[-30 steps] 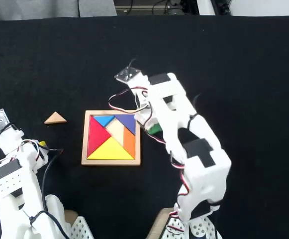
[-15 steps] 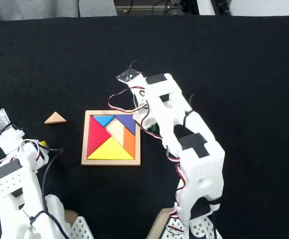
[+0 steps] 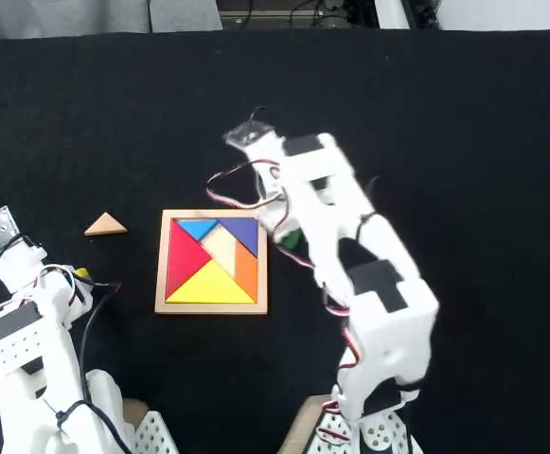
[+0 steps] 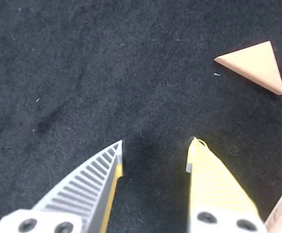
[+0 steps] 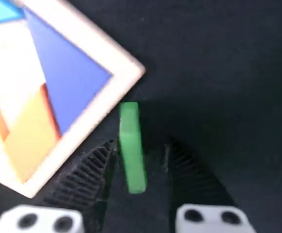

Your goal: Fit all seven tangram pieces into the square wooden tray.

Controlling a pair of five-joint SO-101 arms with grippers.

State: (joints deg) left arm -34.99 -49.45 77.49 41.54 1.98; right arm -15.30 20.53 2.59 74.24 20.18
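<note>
- No text, label, brand, number or sign can be read in any view.
</note>
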